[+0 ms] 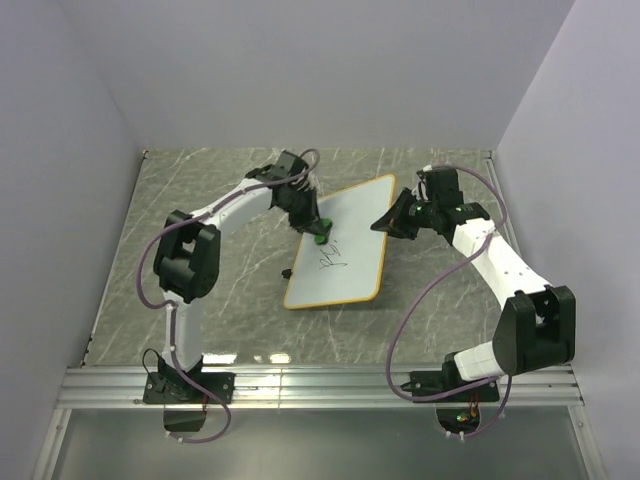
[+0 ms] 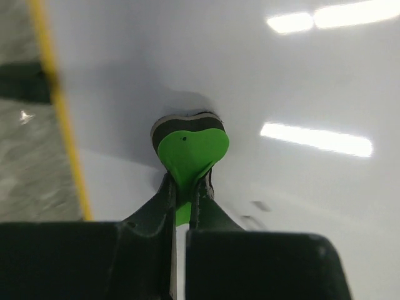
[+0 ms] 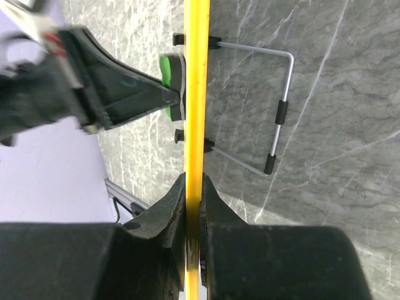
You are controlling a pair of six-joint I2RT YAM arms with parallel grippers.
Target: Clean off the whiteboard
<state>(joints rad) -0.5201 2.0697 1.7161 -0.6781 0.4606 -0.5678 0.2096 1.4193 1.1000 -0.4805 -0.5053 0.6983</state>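
Nearest the bases, the left arm rises from its mount, bends at the elbow and reaches forward and inward. The right arm mirrors it from the other side, so both wrists meet over the middle of the grey marble-patterned table (image 1: 200, 190). Between them is the flat white rectangular whiteboard with the thin orange-yellow rim (image 1: 358, 215), set at a slant to the table edges. Dark handwritten scribbles (image 1: 331, 260) sit unwiped on its nearer half, so I judge the erasing far from finished. The surface beyond them looks clean in the top view. Just past the marks, the left gripper (image 2: 184, 187) has its jaws pinched narrow on the stem of the small green bone-shaped eraser (image 2: 190, 147). The eraser's dark pad is pressed flat to the white surface, at or just beyond the far end of the writing. The right gripper (image 3: 194, 187) comes in from the board's right long edge with its jaws clamped on the yellow rim, steadying the board. In its own view the board is edge-on, with two small black clips (image 3: 180, 40) and a bent wire stand (image 3: 284, 106) behind it.
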